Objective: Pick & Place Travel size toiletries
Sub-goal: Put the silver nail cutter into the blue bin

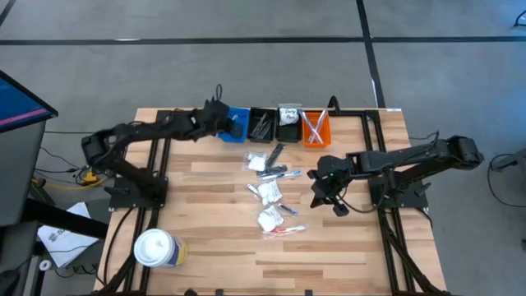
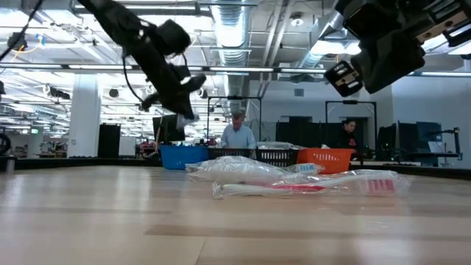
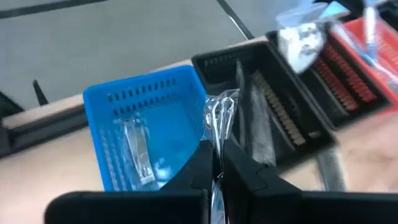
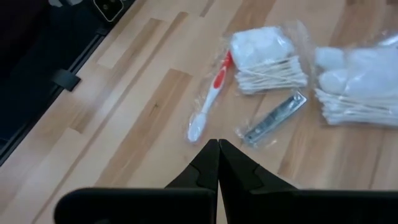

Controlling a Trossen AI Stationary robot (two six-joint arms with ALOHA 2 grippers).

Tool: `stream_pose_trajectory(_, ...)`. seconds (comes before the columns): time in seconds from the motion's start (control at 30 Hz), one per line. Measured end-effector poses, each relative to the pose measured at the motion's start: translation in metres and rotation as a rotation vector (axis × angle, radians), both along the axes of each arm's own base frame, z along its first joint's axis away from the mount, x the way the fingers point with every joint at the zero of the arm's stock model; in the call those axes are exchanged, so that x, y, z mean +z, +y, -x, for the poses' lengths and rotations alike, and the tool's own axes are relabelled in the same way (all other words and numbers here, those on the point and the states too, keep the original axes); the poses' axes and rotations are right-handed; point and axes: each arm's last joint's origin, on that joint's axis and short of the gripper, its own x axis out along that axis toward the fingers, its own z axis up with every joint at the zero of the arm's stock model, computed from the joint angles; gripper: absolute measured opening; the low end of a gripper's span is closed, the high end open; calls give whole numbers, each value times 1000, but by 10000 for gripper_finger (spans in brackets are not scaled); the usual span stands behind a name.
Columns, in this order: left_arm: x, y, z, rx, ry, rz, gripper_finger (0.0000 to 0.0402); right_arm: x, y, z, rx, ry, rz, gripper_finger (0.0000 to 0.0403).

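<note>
The travel size toiletries lie in a loose pile mid-table: clear sachets of cotton swabs, a red and white toothbrush and a bagged metal clipper. My left gripper hangs over the blue bin, by the wall it shares with the black bin, and is shut on a clear sachet. Another clear sachet lies inside the blue bin. My right gripper hovers shut and empty over bare wood to the right of the pile. My left gripper pinches the clear sachet between its two fingertips at the sachet's near end. The sachet sticks out beyond the fingertips, lifted clear, above the blue bin's rim. One layer or several, I cannot tell.
A row of bins lines the far edge: blue, two black ones with combs and a sachet, and orange with toothbrushes. A large white tub stands at the near left. People show in the room beyond.
</note>
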Motion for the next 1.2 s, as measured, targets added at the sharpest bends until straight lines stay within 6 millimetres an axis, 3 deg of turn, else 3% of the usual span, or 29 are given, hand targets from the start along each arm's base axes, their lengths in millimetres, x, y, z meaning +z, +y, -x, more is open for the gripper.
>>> stream_pose_trajectory(0.33,-33,46,-27,-26,31,46,5,0,9,1,51,-13,10,0)
stream_pose_trajectory(0.63,-40,58,-38,52,195,124,5,0,11,2,67,-9,14,0)
stream_pose_trajectory(0.83,-42,59,-38,56,202,127,11,0,11,2,68,-9,15,0)
stream_pose_trajectory(0.97,-42,59,-37,70,214,111,49,0,11,2,66,-7,12,0)
stream_pose_trajectory(1.2,-41,60,-37,112,238,73,165,0,11,2,66,-7,12,0)
